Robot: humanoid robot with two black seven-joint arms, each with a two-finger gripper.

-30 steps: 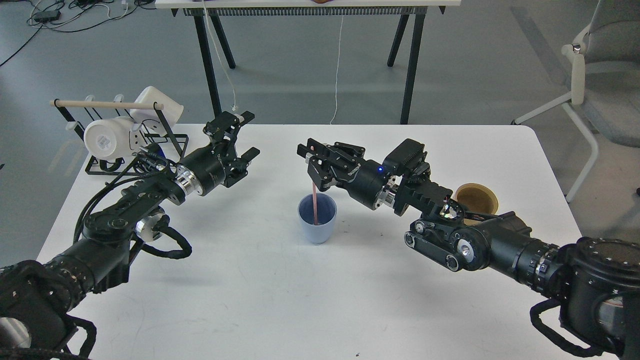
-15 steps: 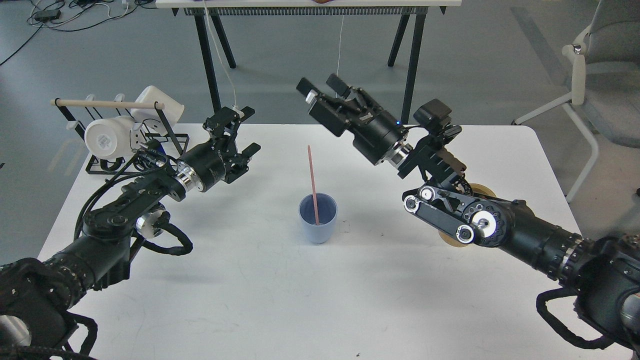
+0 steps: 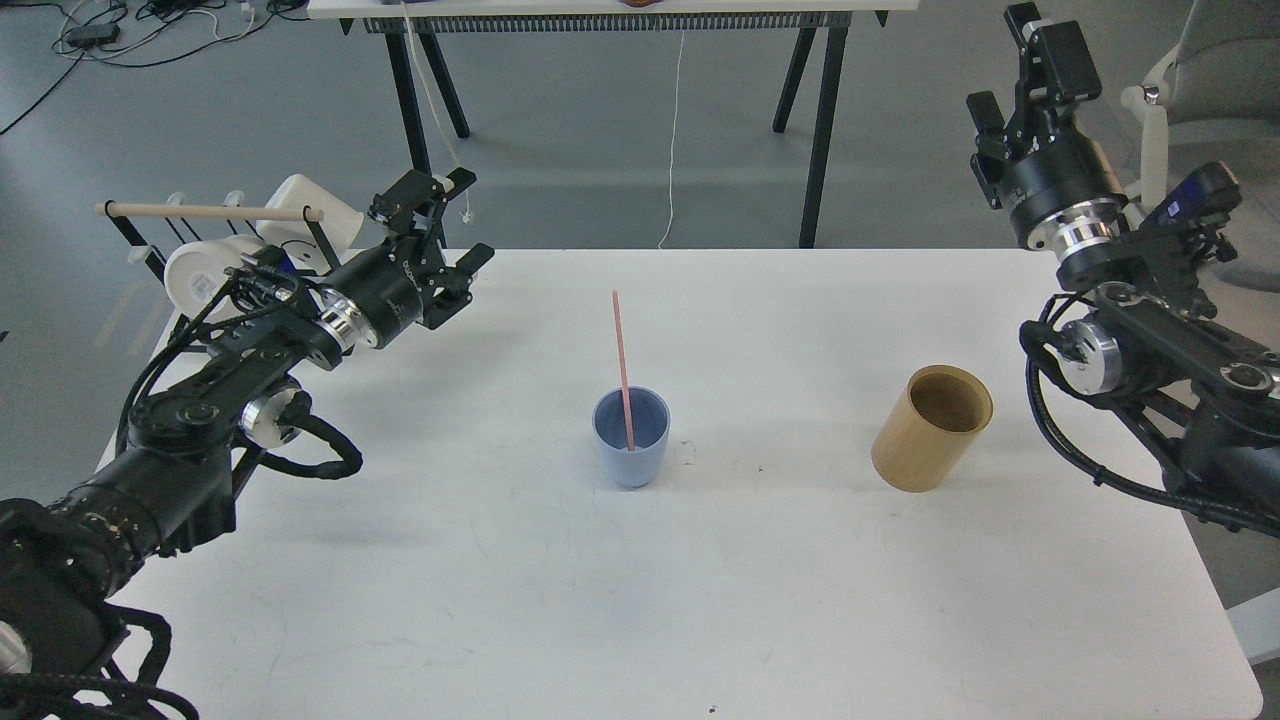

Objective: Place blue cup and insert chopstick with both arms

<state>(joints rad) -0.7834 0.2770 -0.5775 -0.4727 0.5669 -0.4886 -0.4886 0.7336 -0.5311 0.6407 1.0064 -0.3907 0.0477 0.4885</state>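
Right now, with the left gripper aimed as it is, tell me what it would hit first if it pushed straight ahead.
Probably nothing on the table. The left gripper points up and away toward the far edge, past the blue cup, so its line looks free until the black table leg beyond, though depth is unclear.

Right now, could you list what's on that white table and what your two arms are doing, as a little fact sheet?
blue cup: upright, mid-table
chopstick: pink, standing in the blue cup, leaning slightly
wooden cup: upright, to the right of the blue cup, nothing visible inside
rack: at the table's far left corner, holding white mugs
left gripper: open, holding nothing
right gripper: raised, off to the right, holding nothing
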